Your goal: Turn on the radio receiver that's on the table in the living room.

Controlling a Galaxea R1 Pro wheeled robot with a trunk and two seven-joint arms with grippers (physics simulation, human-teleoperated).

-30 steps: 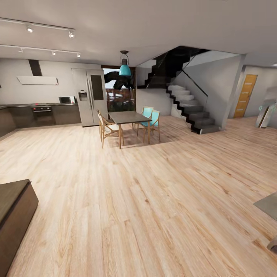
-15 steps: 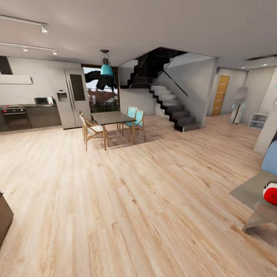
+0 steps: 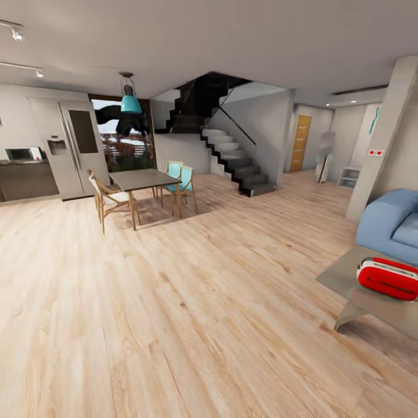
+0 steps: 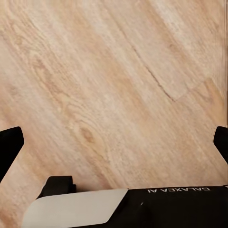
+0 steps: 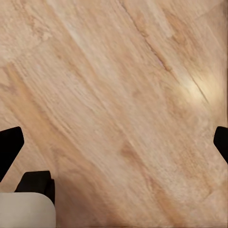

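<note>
The radio receiver [image 3: 388,278] sits on the low grey worktop [image 3: 348,273] at the right edge of your head view, just in front of the blue sofa [image 3: 388,223]. It lies near the worktop's near-left corner, and part of the worktop runs out of frame, so you cannot judge how much room lies beyond it.

Both pincers point down at the wood floor [image 3: 191,302]. The left pincer [image 4: 114,142] is released, its black fingertips [image 4: 9,147] spread to the two sides of its wrist view with nothing between them. The right pincer [image 5: 114,142] is released and empty in the same way.

The main risk I see is the approach. The worktop's bent-down end [image 3: 349,316] juts toward you at floor level, and if you roll in without watching it, the base may strike it and shove the worktop, sliding the receiver. The receiver is near the edge, so a knock could tip it off.

A second risk: its dial cannot be made out from here, so you may close in on the wrong side and have to reach over it. The pillar [image 3: 383,139] and sofa also hem in the far side, which limits circling round.

The dining table [image 3: 142,179] with chairs is well apart to the left; don't steer for that one.
</note>
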